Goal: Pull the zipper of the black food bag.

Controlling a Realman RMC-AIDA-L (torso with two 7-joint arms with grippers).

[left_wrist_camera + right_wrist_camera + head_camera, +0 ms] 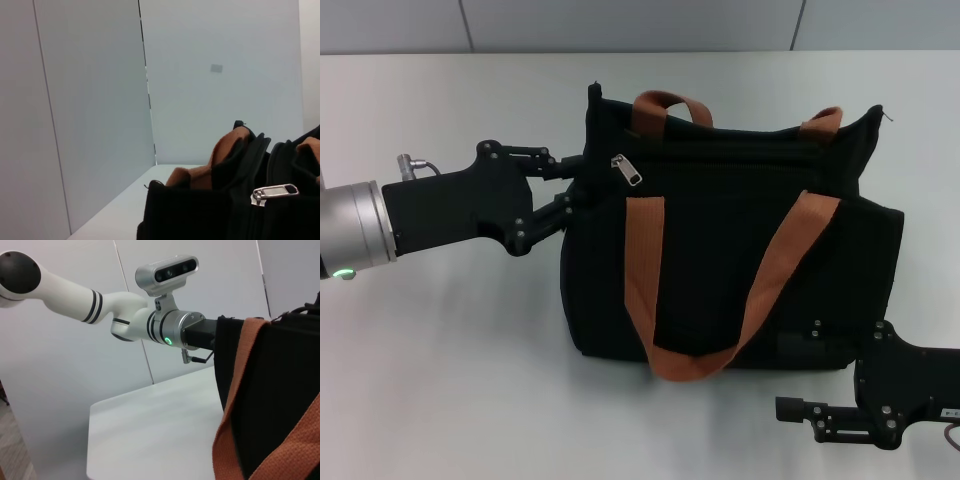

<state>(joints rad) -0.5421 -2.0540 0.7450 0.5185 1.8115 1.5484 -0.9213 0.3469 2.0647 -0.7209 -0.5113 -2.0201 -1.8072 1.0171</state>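
Observation:
The black food bag lies on the white table with its two orange-brown handle straps across its face. The zipper, a small silver slider with an oblong pull tab, sits at the left end of the top zip track. It shows close up in the left wrist view. My left gripper is open at the bag's left end, just left of the zipper, its fingertips against the black fabric. My right gripper rests low on the table by the bag's lower right corner. The bag also shows in the right wrist view.
The white table extends left of and in front of the bag. A grey panelled wall runs behind the table's far edge. The right wrist view shows my left arm reaching to the bag's end.

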